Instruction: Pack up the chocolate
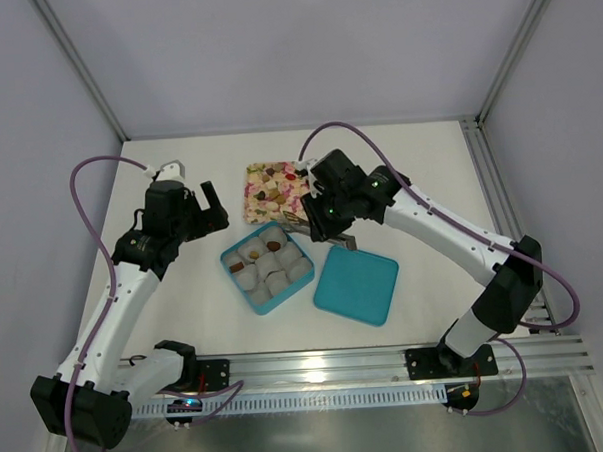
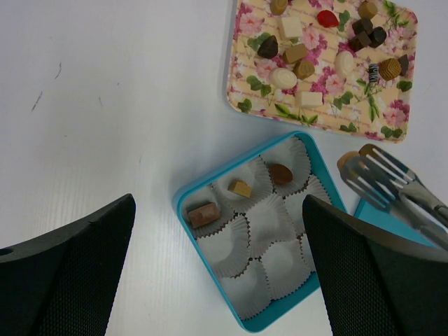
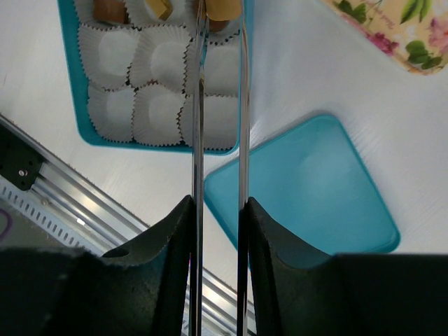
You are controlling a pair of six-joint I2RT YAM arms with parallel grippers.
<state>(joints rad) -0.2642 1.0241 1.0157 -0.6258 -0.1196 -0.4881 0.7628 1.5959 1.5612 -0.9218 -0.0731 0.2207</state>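
Three chocolates (image 2: 241, 187) sitting in the teal box (image 3: 67, 70), a fourth hanging in the tongs (image 2: 374, 176)

Nine crinkled white paper cups (image 3: 164, 63) are filling the box. In the left wrist view, three of them along its upper-left side are carrying one chocolate each: a pinkish-brown block, a caramel-coloured piece and a dark brown oval. Six cups are showing only white paper.

The right gripper (image 3: 219, 203) is squeezing the tongs partway shut, its black fingers (image 3: 175, 266) pressing on the two metal arms from outside. At the top edge of the right wrist view the tong tips are pinching a tan chocolate (image 3: 224, 8) in front of the box's upper right corner. Whether it is touching a cup I cannot tell.

The left gripper (image 1: 214, 205) is hanging at centre left of the overhead view, well apart from the tongs. Its jaws are spread wide, with nothing between them.

Many more chocolates are lying loose on the floral tray (image 2: 336, 112) in the upper right of the left wrist view: dark brown, tan, cream-coloured and one red. The tray is sitting just beside the box. The teal lid (image 3: 308, 189) is lying flat on the white table (image 2: 105, 105) next to the box, at the lower right of the right wrist view
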